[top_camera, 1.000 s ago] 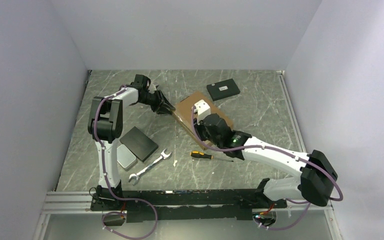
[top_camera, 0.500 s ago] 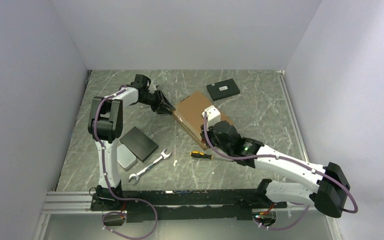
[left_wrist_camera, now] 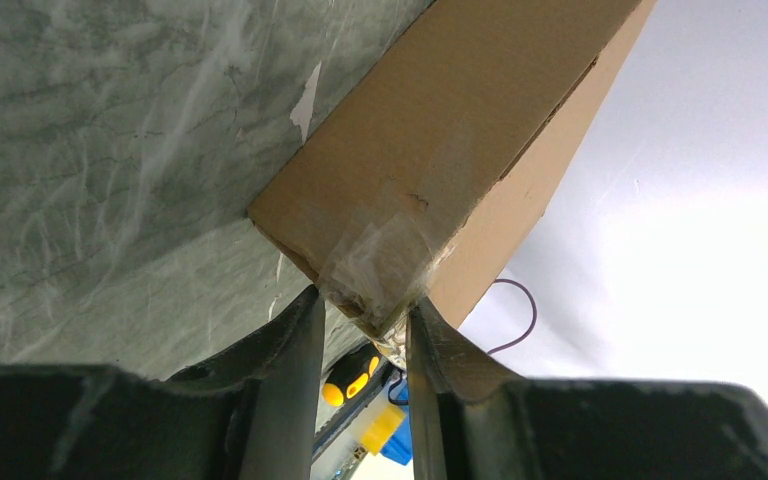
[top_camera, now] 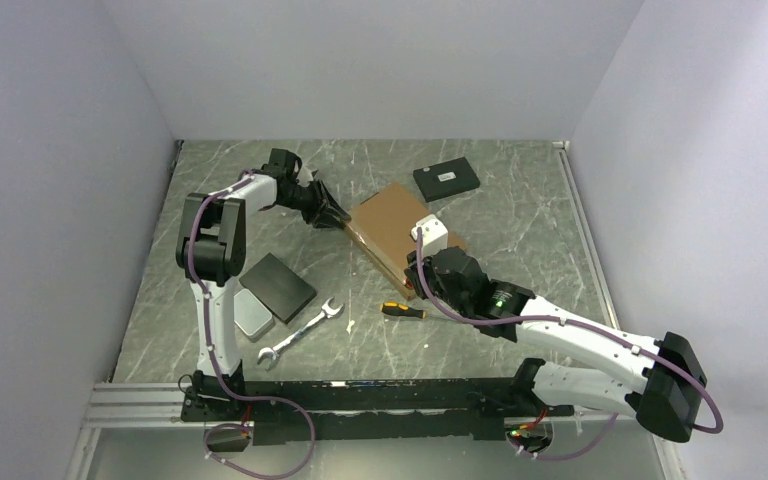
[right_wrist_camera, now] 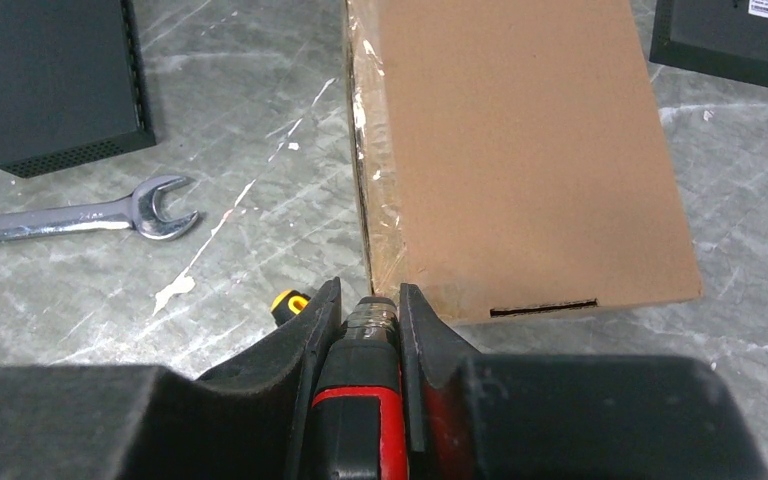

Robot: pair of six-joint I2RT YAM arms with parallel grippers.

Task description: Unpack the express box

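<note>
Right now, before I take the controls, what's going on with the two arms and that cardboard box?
The left gripper is pinching one taped corner of the express box. The right gripper is shut on a red-and-black tool, with the tool's tip at the taped side edge near another corner of the box. The lid is closed, the tape is on, and nothing has been unpacked yet.

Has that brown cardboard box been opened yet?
No, the express box lies with its lid flat and closed, and clear tape covers its left edge.
</note>
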